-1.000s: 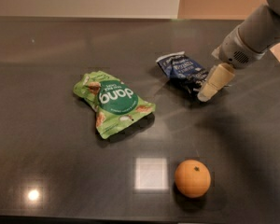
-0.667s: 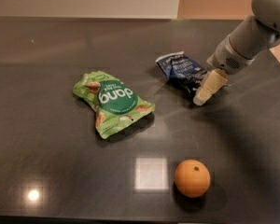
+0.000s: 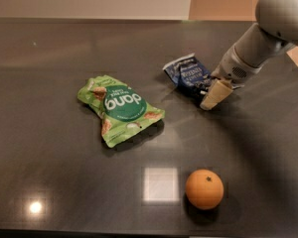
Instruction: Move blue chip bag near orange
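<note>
The blue chip bag (image 3: 187, 72) lies flat on the dark table, right of centre towards the back. Its black end points to the lower right. My gripper (image 3: 211, 96) comes in from the upper right and sits at that black end, touching or just over the bag's edge. The orange (image 3: 204, 189) rests near the front edge, well in front of the bag and a little to its right. It is apart from both the bag and the gripper.
A bright green "dang" snack bag (image 3: 120, 109) lies left of centre, between the table's left part and the blue bag. The dark glossy table (image 3: 49, 172) shows light reflections near the front. The arm (image 3: 268, 29) crosses the upper right corner.
The gripper has shifted a little left and down, closer onto the black end of the blue chip bag. The blue bag has shifted slightly left; the green bag and the orange have not moved.
</note>
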Tool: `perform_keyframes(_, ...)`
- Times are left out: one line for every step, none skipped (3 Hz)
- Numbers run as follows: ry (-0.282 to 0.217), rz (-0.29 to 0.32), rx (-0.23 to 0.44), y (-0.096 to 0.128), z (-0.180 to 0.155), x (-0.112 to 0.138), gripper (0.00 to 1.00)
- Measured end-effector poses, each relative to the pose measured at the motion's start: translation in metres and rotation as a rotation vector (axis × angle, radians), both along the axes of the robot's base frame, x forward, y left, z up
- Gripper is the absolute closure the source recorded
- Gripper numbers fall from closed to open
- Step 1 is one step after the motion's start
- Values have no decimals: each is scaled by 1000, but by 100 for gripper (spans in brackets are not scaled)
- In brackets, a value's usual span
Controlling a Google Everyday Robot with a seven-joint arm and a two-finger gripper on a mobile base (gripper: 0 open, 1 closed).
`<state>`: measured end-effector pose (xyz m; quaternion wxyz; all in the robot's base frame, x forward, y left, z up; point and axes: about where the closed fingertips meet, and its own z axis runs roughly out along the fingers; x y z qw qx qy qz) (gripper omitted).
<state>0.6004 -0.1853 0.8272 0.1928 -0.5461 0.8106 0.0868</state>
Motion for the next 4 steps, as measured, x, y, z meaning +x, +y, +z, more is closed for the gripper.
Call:
perform_keyframes(2,10,-2,3,-3,0,64)
perform_keyframes(-25,22,33,1,23,-11,88)
perform_keyframes(-52,37,60,-7,57,-29,100)
perform_keyframes(-63,42,69,-15,86,-57,100)
